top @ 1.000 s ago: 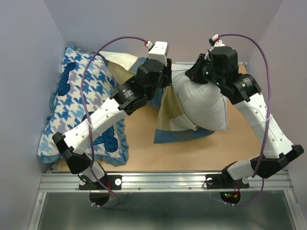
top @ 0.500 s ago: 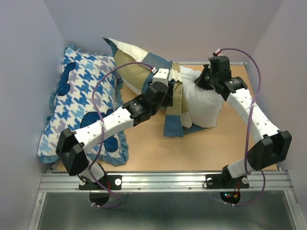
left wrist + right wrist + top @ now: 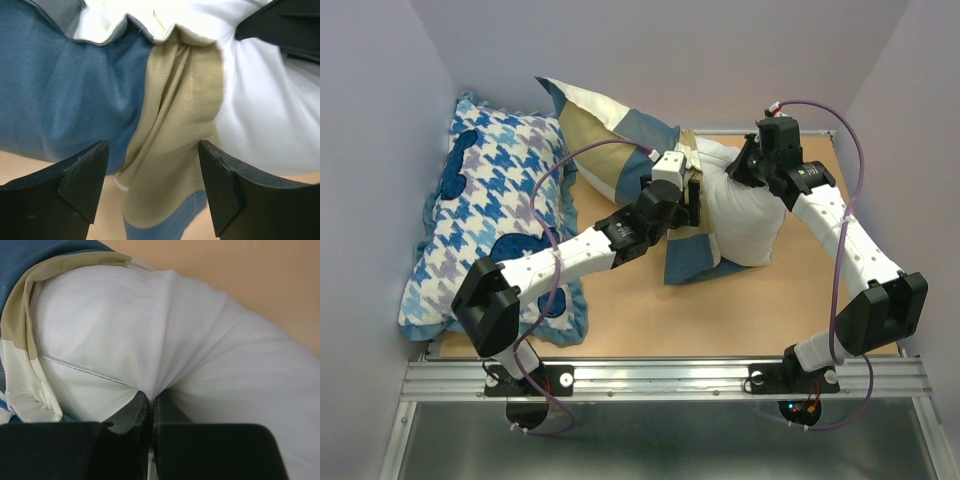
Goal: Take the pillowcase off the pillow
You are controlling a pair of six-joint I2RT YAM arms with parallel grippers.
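Note:
The pillowcase (image 3: 610,140) in tan, slate blue and cream lies bunched from the back wall to the table's middle, still covering the left end of the pillow (image 3: 752,215). The plain white pillow's right part is bare. My left gripper (image 3: 690,203) is open at the pillowcase's edge; in the left wrist view a tan fold (image 3: 175,115) hangs between its spread fingers (image 3: 152,172), not gripped. My right gripper (image 3: 743,172) is shut on the pillow's top right; the right wrist view shows white fabric (image 3: 150,330) pinched in the closed fingertips (image 3: 150,399).
A blue-and-white houndstooth cushion (image 3: 490,220) with dark blue shapes fills the table's left side. Purple walls close in the back and both sides. Bare wooden table (image 3: 720,320) lies in front of the pillow.
Both arms came down from a raised pose and the pillowcase stayed over the pillow's left end. The left gripper then moved right, back to the pillowcase's edge by the pillow.

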